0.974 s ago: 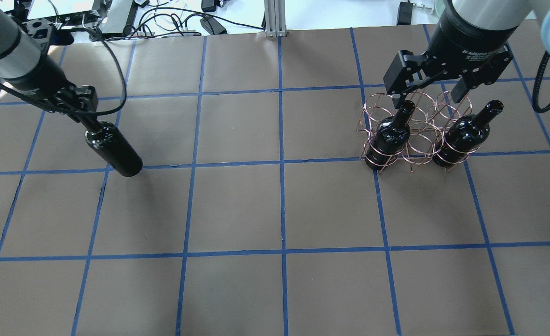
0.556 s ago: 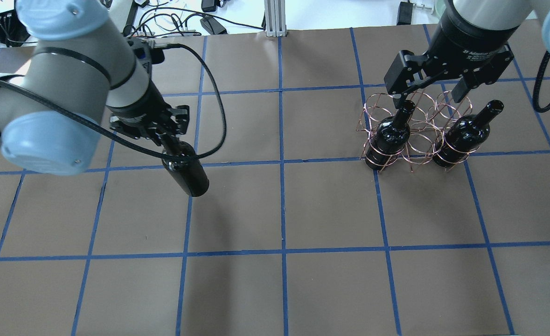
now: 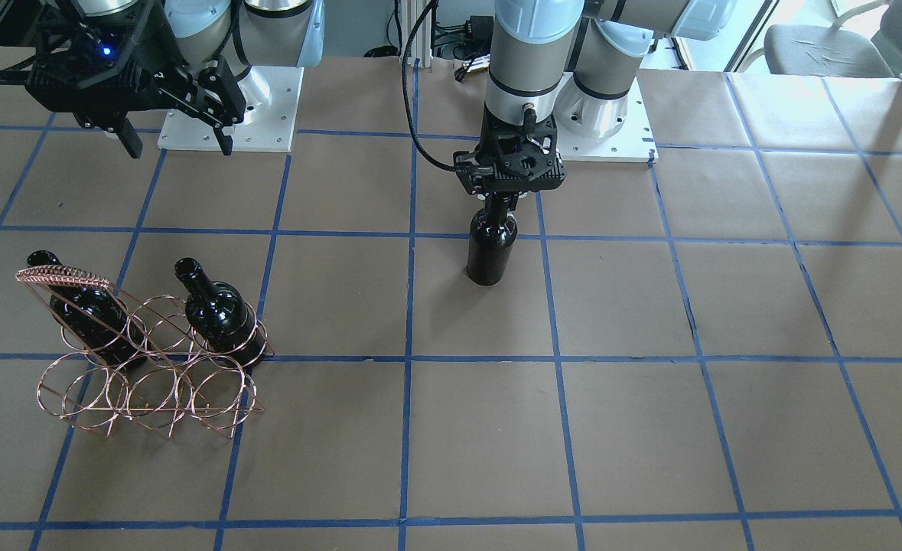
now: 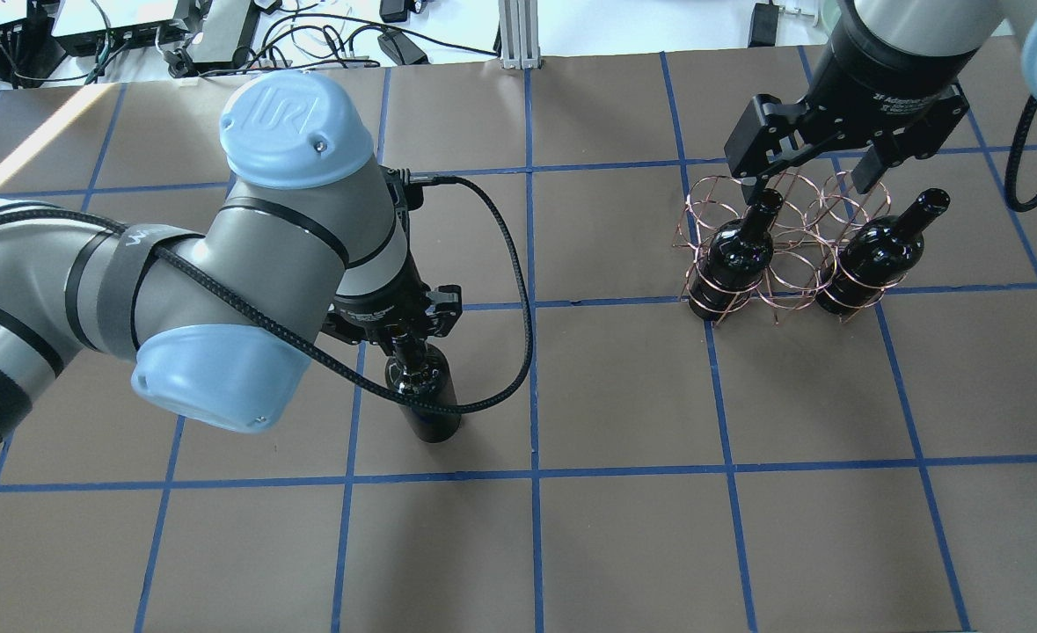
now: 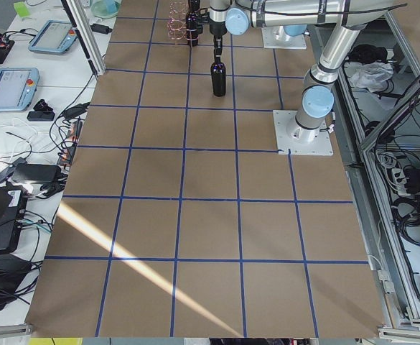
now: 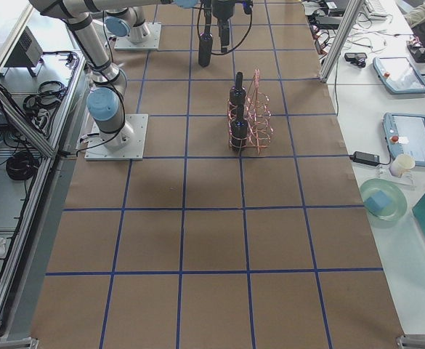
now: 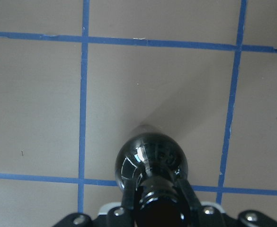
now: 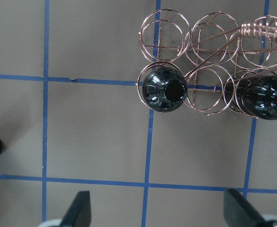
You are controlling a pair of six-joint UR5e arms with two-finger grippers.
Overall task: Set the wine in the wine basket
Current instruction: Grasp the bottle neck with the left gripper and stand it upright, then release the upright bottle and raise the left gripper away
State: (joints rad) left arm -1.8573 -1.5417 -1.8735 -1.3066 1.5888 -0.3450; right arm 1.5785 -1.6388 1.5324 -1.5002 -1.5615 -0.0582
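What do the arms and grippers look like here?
Grey tubular arms with light-blue joint caps; the left arm bears a UR logo and a looping black cable. The left gripper and right gripper are black; the right carries white lettering.

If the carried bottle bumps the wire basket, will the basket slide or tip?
Probably hardly slides: two bottles in its end rings weigh the basket down. Its thin wire may flex. Both stand in one row, so the empty row might lift.

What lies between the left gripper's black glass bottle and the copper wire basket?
Between bottle and basket: only bare brown table, blue tape lines; overhead view.
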